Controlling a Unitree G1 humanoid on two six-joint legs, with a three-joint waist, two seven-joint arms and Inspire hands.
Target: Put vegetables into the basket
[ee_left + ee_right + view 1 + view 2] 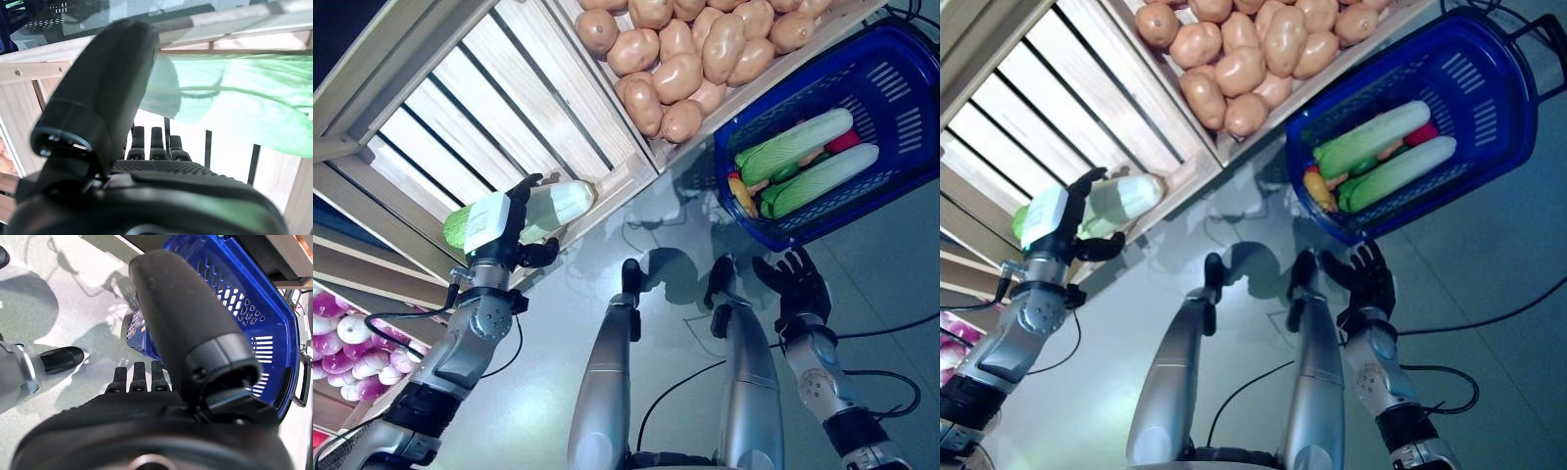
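Note:
My left hand [507,227] is open around a long pale-green and white cabbage [560,204] at the front edge of a slatted wooden crate [480,108]. The cabbage's green leaf [234,103] lies past the thumb in the left wrist view. The blue basket [901,59] stands on the floor to the right. In it lie two long green-white cabbages [798,145], a red piece [843,141] and a yellow piece [742,196]. My right hand [796,284] is open, fingers straight, just in front of the basket's near rim [244,313].
The wooden stand [636,176] runs across the top and left, its front edge close to the basket's left side. Grey floor [891,264] lies between the stand, the basket and my right hand.

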